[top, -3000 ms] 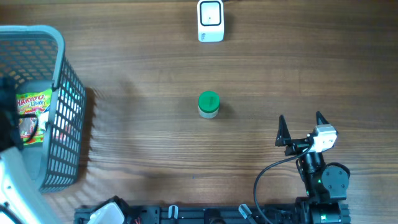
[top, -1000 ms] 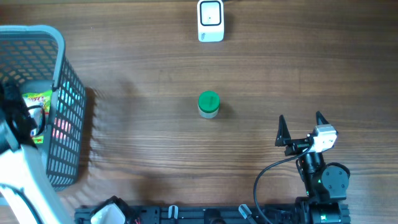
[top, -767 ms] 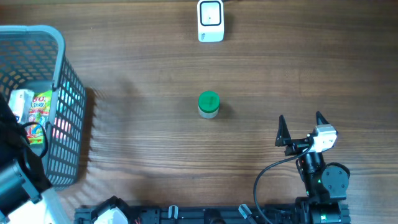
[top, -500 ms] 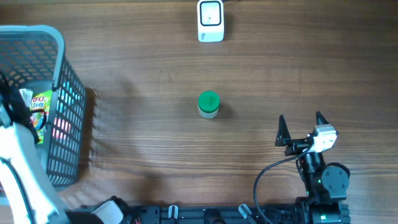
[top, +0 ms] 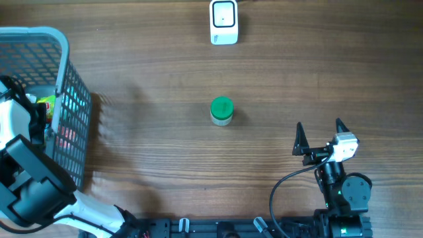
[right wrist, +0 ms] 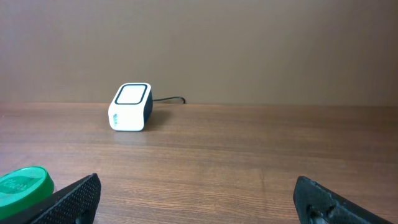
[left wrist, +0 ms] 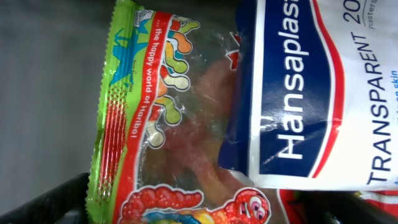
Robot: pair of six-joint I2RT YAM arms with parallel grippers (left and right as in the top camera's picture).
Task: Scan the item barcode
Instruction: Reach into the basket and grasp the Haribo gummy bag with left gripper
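Descent of the left claw (left wrist: 186, 210) into the basket (top: 64, 73), deeper than a second ago, hiding most of the gummy bag (left wrist: 168, 137) from above. Fingers (left wrist: 43, 202) apart, straddling that bag (plaster packet (left wrist: 311, 112) overlapping its edge), nothing clamped yet. Likely about to grasp. Right claw (top: 322, 135) unmoved, spread wide, empty; scanner (top: 223, 22) well apart on the tabletop (top: 132, 165).

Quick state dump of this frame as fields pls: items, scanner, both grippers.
scanner: far side of table, centre
jar: green lid, mid-table, nothing touching it
basket: left edge of table
basket contents: gummy bag, Hansaplast pack lying over part of it
left gripper: in basket, open, close over gummy bag, no grip seen
right gripper: open, empty, facing scanner
scan: not yet done
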